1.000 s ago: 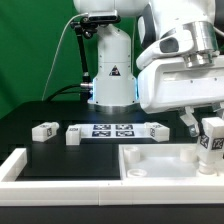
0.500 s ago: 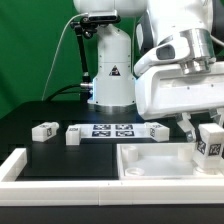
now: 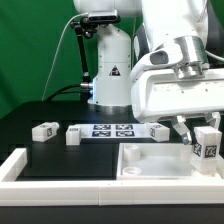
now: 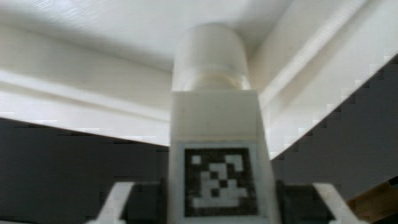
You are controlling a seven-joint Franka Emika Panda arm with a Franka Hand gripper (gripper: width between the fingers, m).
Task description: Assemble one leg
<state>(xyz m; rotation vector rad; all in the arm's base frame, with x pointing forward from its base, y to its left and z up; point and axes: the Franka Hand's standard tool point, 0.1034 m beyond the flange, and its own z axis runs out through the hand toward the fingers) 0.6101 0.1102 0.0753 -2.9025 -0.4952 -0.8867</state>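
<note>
My gripper (image 3: 203, 132) is shut on a leg (image 3: 206, 144), a small white oblong block with a black-and-white tag. It holds the leg upright over the right end of the large white panel (image 3: 150, 162) with a raised rim. In the wrist view the leg (image 4: 219, 120) stands between my fingers (image 4: 121, 205), its rounded peg end pointing at the panel's inner corner (image 4: 107, 70). I cannot tell whether the leg touches the panel. Three more legs lie on the black table: one far on the exterior view's left (image 3: 43, 130), one beside it (image 3: 73, 134), one behind the panel (image 3: 153, 131).
The marker board (image 3: 110, 129) lies flat between the loose legs. A white rail (image 3: 18, 167) runs along the table's front and left edge. The arm's base (image 3: 108, 70) stands behind the board, with a cable on the exterior view's left.
The gripper with the leg has moved down and slightly toward the exterior view's left, closer to the panel. The loose legs have not moved, but the panel has shifted slightly toward the exterior view's left.
</note>
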